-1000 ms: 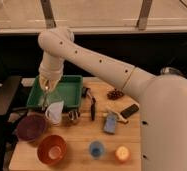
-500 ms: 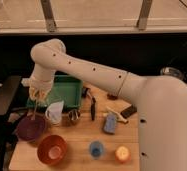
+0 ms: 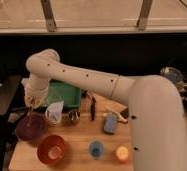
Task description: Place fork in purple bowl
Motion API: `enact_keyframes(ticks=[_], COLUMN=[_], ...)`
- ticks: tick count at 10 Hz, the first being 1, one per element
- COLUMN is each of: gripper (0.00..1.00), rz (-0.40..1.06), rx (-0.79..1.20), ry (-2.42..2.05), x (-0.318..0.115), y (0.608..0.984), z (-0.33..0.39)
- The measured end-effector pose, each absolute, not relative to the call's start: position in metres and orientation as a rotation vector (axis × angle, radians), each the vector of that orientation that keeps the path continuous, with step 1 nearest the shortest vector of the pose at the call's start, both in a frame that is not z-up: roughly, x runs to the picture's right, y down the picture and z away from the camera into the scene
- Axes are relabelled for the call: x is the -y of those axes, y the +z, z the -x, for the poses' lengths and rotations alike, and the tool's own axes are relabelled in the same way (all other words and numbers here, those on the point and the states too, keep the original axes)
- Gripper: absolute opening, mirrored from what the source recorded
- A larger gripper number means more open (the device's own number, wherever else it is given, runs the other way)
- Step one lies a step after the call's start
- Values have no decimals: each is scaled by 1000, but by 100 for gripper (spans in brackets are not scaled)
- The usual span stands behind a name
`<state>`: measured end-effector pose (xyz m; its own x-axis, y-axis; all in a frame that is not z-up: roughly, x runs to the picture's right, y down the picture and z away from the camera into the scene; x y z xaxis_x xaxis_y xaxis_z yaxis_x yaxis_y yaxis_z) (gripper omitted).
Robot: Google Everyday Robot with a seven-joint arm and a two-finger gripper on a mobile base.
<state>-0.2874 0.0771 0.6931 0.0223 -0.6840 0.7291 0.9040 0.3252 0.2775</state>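
The purple bowl (image 3: 31, 128) sits at the left edge of the wooden table (image 3: 82, 135). My gripper (image 3: 31, 103) hangs just above the bowl's far rim, at the end of the white arm (image 3: 87, 80) that reaches in from the right. The fork shows as a thin handle held between the gripper's nearly closed fingers, reaching down toward the bowl.
Behind the bowl lies a green tray (image 3: 64, 94). A white cup (image 3: 53, 112) and a small metal cup (image 3: 74, 116) stand to the bowl's right. Also on the table: a black-handled utensil (image 3: 92, 107), blue pad (image 3: 109, 123), orange bowl (image 3: 52, 149), blue cup (image 3: 96, 148), and yellow-orange object (image 3: 121, 152).
The gripper has swung left from over the green tray and come down to just above the purple bowl. The table's objects have not moved.
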Motion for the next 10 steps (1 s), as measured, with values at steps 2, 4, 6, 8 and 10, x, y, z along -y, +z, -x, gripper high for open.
enact_keyframes(ticks=[2, 4, 6, 8, 10], gripper=[24, 47, 60, 60, 60], rz=[309, 330, 347, 367, 386], rx=[902, 895, 883, 884, 893], ry=[-1272, -1281, -1279, -1275, -1258], x=[-83, -91, -94, -100, -103], y=[699, 706, 712, 717, 724], z=[294, 296, 295, 298, 297])
